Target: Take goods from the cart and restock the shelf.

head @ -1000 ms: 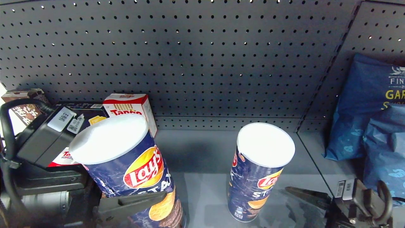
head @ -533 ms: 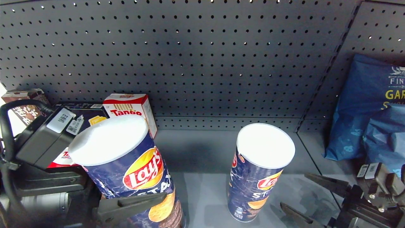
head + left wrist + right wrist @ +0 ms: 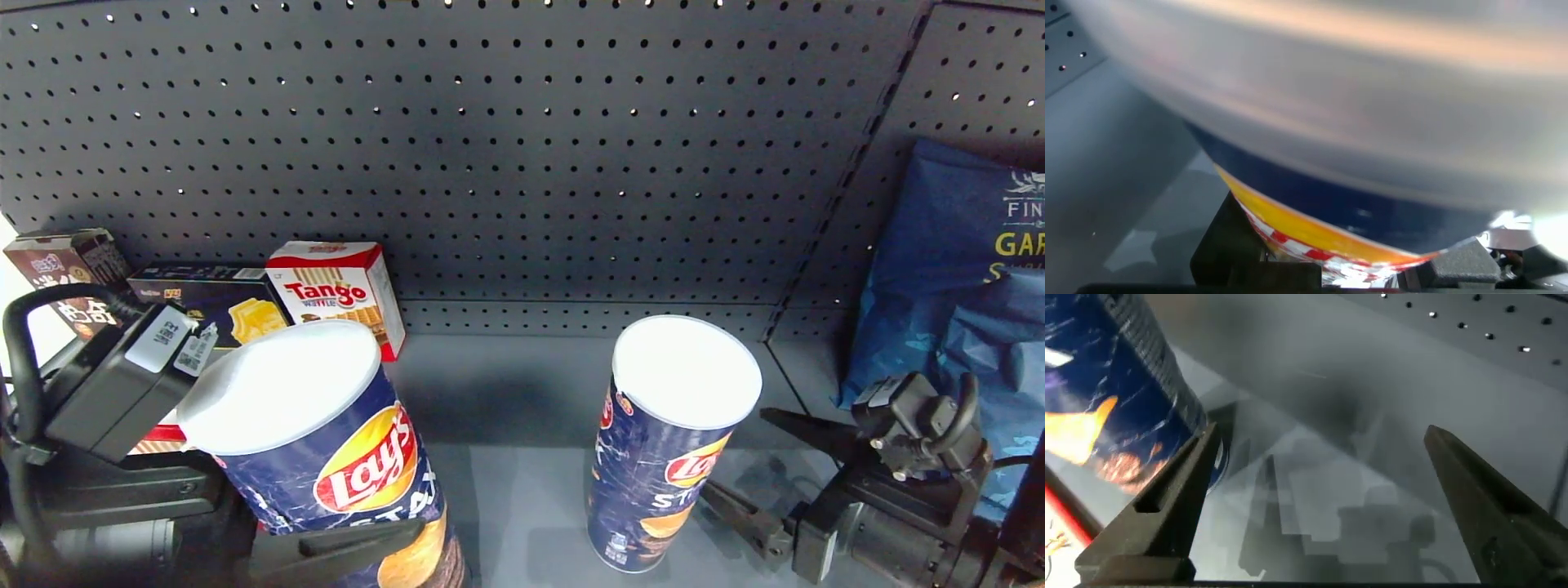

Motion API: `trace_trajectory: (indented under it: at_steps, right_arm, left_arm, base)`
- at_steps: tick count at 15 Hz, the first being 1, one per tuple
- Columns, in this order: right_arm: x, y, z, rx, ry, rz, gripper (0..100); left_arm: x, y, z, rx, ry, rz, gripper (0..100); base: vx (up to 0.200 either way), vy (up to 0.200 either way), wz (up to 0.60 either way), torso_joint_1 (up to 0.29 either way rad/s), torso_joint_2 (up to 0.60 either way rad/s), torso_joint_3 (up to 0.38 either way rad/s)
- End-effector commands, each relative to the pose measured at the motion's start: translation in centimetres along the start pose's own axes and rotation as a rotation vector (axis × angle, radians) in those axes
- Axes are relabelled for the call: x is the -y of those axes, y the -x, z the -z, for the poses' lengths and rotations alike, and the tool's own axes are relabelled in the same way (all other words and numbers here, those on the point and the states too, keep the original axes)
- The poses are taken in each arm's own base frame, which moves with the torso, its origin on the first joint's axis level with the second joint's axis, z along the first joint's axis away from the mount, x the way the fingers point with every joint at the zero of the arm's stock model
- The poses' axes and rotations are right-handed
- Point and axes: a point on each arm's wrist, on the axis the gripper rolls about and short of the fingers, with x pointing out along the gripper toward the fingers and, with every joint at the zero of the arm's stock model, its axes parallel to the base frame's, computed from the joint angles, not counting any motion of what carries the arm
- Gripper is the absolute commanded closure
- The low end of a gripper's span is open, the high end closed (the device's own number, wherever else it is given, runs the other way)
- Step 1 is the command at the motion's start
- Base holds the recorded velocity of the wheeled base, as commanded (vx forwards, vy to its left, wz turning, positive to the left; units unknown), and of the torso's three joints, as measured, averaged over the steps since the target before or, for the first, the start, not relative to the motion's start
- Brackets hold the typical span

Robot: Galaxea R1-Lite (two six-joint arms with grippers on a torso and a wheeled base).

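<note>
Two blue chips cans with white lids are in the head view. The left can (image 3: 326,441) leans a little at the shelf's front left, and my left gripper (image 3: 359,535) is shut on its lower body; its base is out of sight. In the left wrist view this can (image 3: 1315,122) looms close above the gripper (image 3: 1347,269). The second can (image 3: 665,441) stands upright on the grey shelf (image 3: 506,400). My right gripper (image 3: 739,453) is open just to its right, apart from it. The right wrist view shows that can (image 3: 1110,400) beside the open gripper (image 3: 1323,498).
Three snack boxes line the back left: a red and white wafer box (image 3: 339,286), a dark box (image 3: 212,298) and a brown box (image 3: 65,265). Blue bags (image 3: 955,269) fill the right bay past the upright (image 3: 857,163). A pegboard wall (image 3: 490,147) closes the back.
My right gripper has risen from the lower right corner to beside the standing can, open throughout. The left gripper and its can have sunk slightly, uncovering more of the boxes.
</note>
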Motion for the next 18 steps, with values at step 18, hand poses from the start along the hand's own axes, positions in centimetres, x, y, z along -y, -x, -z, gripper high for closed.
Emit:
trace_trajectory:
  at_steps: [18]
  right_arm:
    - [-1.2, -1.1, 0.9, -0.046, 0.065, -0.072, 0]
  left_arm:
    - [0.1, 0.1, -0.1, 0.006, -0.004, -0.002, 100]
  base:
    - [0.000, 0.000, 0.00, 0.000, 0.00, 0.000]
